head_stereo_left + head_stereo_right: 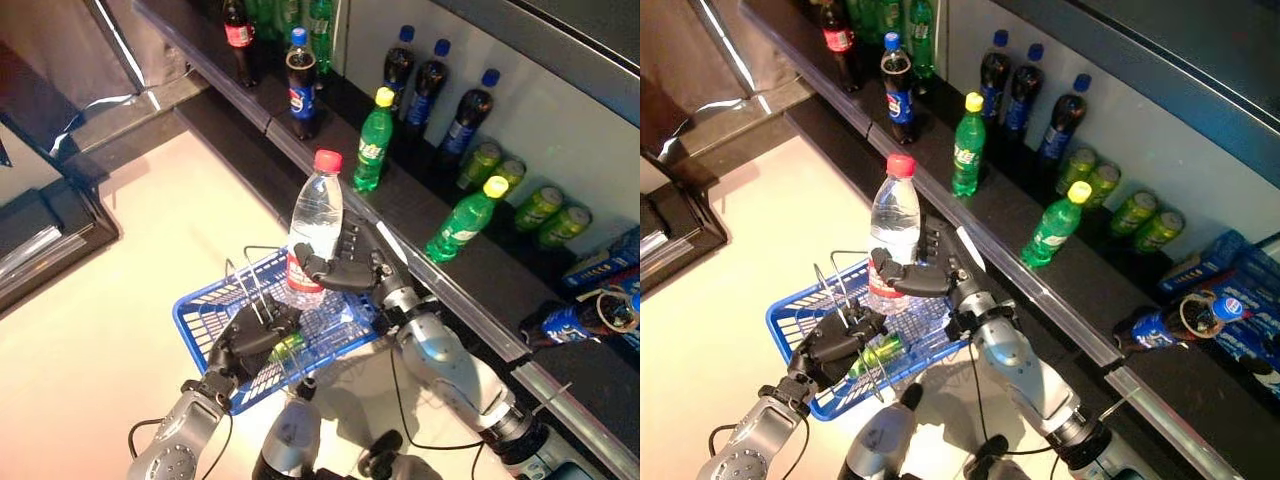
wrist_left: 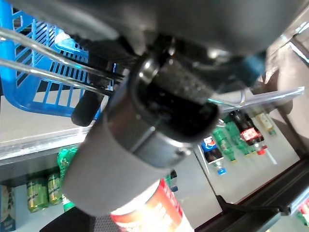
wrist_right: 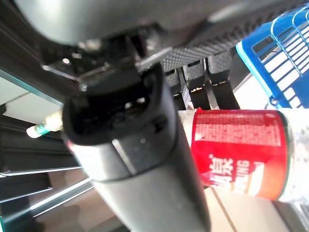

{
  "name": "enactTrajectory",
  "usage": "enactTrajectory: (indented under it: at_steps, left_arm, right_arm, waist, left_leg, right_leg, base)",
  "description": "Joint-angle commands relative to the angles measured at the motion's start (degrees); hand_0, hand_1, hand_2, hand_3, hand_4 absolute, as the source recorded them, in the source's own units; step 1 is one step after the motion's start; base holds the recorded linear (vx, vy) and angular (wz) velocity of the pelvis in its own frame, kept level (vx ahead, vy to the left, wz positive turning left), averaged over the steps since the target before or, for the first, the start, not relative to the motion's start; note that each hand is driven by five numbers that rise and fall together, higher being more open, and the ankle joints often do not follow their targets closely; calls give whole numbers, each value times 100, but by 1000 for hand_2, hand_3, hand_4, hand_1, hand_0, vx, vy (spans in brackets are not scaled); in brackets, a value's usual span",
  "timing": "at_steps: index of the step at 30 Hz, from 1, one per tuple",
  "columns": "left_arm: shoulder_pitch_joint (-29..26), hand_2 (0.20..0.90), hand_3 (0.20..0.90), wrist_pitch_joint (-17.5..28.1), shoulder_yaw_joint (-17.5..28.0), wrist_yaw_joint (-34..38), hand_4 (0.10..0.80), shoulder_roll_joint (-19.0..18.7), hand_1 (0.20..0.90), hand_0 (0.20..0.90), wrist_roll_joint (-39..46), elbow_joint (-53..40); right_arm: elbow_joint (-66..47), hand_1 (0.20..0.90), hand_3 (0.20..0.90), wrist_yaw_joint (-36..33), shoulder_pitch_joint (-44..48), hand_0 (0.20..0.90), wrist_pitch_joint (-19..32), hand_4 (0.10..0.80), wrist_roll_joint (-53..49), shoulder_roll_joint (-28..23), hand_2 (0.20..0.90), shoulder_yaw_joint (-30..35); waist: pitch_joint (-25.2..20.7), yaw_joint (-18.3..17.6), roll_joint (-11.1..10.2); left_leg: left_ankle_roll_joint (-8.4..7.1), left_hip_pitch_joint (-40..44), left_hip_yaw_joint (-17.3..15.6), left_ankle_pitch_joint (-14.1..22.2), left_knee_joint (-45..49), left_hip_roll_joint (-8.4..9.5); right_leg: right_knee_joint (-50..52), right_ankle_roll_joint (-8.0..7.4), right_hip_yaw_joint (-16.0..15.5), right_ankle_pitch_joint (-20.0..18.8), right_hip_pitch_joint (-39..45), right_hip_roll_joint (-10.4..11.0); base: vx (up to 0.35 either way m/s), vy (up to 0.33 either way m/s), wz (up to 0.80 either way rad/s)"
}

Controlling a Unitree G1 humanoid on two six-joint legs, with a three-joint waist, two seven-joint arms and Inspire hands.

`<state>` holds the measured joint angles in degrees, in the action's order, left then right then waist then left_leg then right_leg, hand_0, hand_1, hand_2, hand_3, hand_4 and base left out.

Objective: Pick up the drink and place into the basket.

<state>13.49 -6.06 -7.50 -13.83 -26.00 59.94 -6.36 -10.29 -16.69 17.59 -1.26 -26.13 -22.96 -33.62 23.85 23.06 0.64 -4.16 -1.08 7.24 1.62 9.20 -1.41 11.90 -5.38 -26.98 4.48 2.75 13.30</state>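
My right hand [image 1: 352, 268] is shut on a clear water bottle [image 1: 315, 218] with a red cap and red label, holding it upright over the blue basket [image 1: 205, 315]. The bottle's red label [image 3: 236, 151] shows in the right wrist view, with my fingers [image 3: 193, 79] curled round it. My left hand [image 1: 250, 340] is shut on the basket's thin wire handles [image 1: 255, 285] and holds the basket raised in front. A green drink [image 1: 880, 352] lies inside the basket. The handles [image 2: 43, 58] also show in the left wrist view.
A dark shelf [image 1: 440, 250] runs along the right with green bottles [image 1: 374, 140], dark cola bottles [image 1: 300, 85] and green cans [image 1: 540, 210]. A blue bottle [image 1: 580, 318] lies on its side at the far right. A dark box [image 1: 45, 235] stands at the left.
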Motion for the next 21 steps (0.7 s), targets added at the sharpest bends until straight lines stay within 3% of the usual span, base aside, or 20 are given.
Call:
enactTrajectory:
  at_steps: [1, 9, 12, 21]
  left_arm:
    - [-787, 300, 200, 819, 173, -1794, 100, 185, 300, 300, 572, -2675]
    - [-638, 300, 200, 597, 418, -2198, 100, 115, 300, 300, 567, -2753]
    - [-528, 300, 200, 498, 583, -2329, 100, 72, 300, 300, 627, -2746]
    - [-281, 300, 200, 342, 813, -2527, 100, 89, 300, 300, 725, -2698]
  right_arm:
    - [-357, 300, 200, -127, 610, 300, 500, 100, 524, 289, 300, -486]
    - [278, 300, 200, -340, 403, 300, 529, 100, 1116, 402, 300, -606]
    - [448, 300, 200, -433, 312, 300, 272, 100, 1586, 324, 300, -557]
    - [-32, 300, 200, -577, 0, 300, 508, 100, 1310, 74, 300, -174]
  waist:
    - [-797, -52, 8]
    - [-853, 106, 37]
    - [-882, 163, 37]
    - [-952, 208, -60]
  left_leg:
    - [-50, -505, 140, -229, 834, 190]
    - [-70, -539, 215, -200, 857, 249]
    - [-78, -543, 224, -171, 847, 268]
    - [-87, -464, 226, -71, 733, 228]
  right_leg:
    - [-162, 158, 59, 11, 579, -201]
    - [-179, 118, -62, 25, 685, -142]
    - [-211, 97, -111, 21, 746, -120]
    - [-334, 24, -121, -11, 897, -138]
  base:
    - [70, 9, 4]
    - [46, 16, 7]
    - [37, 13, 7]
    - [26, -9, 1]
